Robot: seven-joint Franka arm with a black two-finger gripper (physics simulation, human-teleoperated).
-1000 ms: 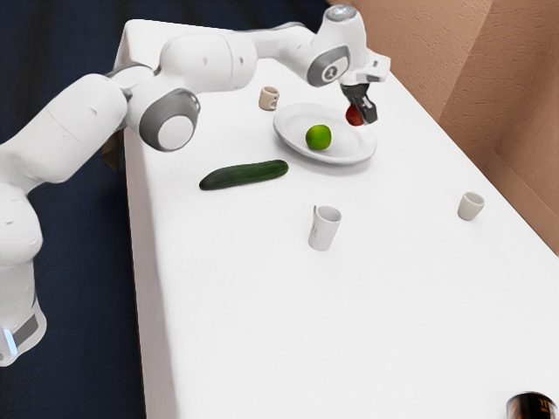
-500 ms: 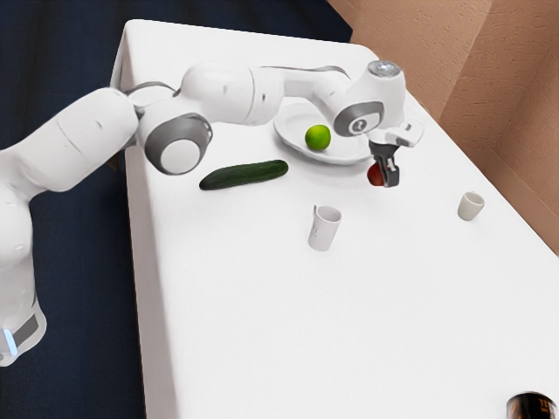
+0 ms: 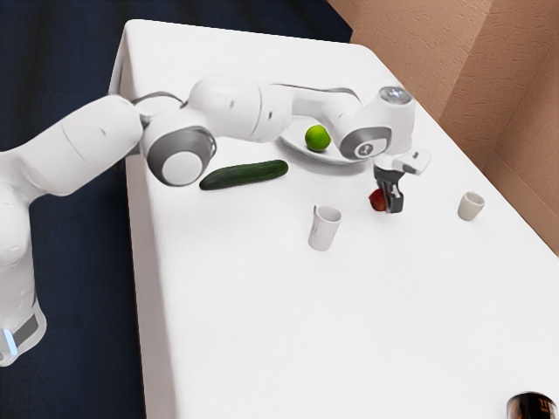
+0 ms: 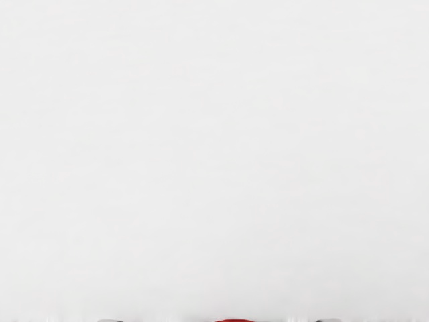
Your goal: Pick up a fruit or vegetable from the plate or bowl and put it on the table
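Note:
My gripper [image 3: 390, 203] is low over the white table [image 3: 262, 305] in the exterior view, shut on a red fruit [image 3: 377, 200]. The fruit is partly hidden by the near finger, and I cannot tell whether its underside touches the cloth. In the wrist view, the top of the red fruit [image 4: 234, 320] peeks in at the lower edge, against white cloth [image 4: 214, 147]. Farther back stands the white plate [image 3: 327, 158], partly behind the arm, with a green round fruit [image 3: 317, 138] in it.
A dark green cucumber [image 3: 244, 175] lies on the table. A white mug [image 3: 324, 228] stands nearer the exterior view's bottom than the gripper, and a small cream cup [image 3: 471, 206] toward its right. A dark can [image 3: 531, 407] is at the lower right corner.
My gripper has carried the red fruit away from the plate, toward the exterior view's bottom and slightly right, and has lowered toward the table. The green fruit has stayed in the plate.

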